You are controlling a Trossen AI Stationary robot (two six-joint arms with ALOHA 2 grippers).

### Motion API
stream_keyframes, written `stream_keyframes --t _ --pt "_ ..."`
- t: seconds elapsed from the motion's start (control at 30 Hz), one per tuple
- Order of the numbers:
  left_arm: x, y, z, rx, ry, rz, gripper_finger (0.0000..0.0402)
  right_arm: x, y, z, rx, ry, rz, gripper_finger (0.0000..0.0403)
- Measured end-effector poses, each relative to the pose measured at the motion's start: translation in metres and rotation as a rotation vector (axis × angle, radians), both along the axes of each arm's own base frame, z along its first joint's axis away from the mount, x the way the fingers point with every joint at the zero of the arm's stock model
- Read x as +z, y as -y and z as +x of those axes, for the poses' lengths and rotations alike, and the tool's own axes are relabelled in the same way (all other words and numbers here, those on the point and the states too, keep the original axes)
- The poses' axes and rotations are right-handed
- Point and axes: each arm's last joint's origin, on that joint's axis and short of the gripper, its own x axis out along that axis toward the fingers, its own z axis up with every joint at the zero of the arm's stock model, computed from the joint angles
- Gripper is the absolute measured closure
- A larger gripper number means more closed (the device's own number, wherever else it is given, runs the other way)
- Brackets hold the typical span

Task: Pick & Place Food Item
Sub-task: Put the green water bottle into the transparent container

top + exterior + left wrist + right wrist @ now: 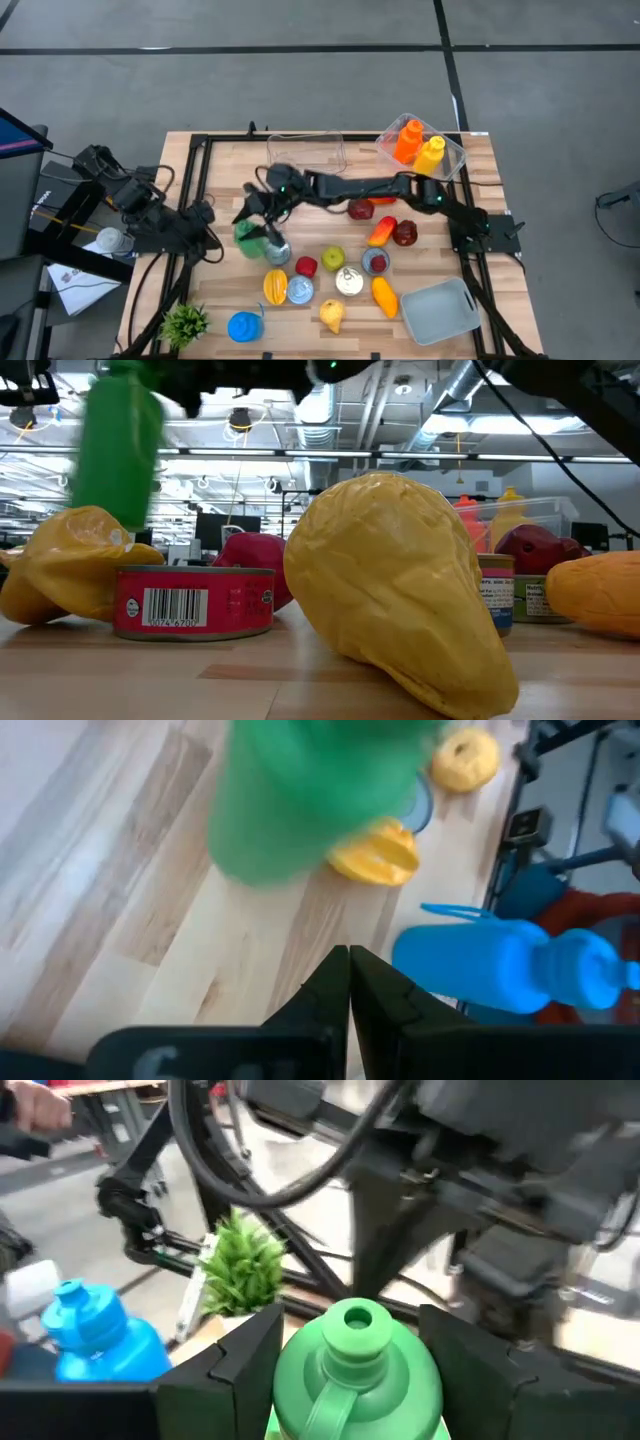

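A green squeeze bottle sits between the fingers of my right gripper, left of the table's middle. The low view shows the bottle raised above the tabletop, nearly upright. In the right wrist view its cap faces the camera, and my right gripper is part open around the bottle's shoulder. My left gripper waits just left of the bottle. In the left wrist view my left gripper is shut on nothing, with the green bottle beyond it. My right gripper pinches the green bottle between its two fingers, one on each side of the shoulder just below the cap. The fingers come from the side, pointing nearly level. The bottle is lifted clear of the table and hangs nearly upright.
Cans and toy fruit fill the near middle. A blue bottle and a small plant lie near-left. A grey tray is near-right. An open clear bin and a clear bin holding orange and yellow bottles stand at the far edge.
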Motion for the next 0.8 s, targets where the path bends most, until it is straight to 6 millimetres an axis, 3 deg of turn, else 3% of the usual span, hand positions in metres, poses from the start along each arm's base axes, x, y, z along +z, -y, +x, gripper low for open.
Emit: stream_keyframes --t 0.2,0.37,0.6,0.8 --pt "0.006 -0.01 -0.011 0.001 0.094 0.024 0.0401 0.041 0.034 -0.029 -0.051 -0.042 -0.044 0.0195" --pt "0.008 -0.015 -0.016 -0.01 0.135 0.054 0.0401 0.091 0.066 -0.076 -0.104 -0.091 -0.101 0.0194" --pt "0.008 -0.015 -0.015 -0.038 0.143 0.09 0.0401 0.158 0.104 -0.172 -0.27 -0.217 -0.147 0.0192" --pt "0.008 -0.016 -0.015 -0.043 0.165 0.145 0.0401 0.212 0.112 -0.261 -0.506 -0.206 -0.207 0.0192"
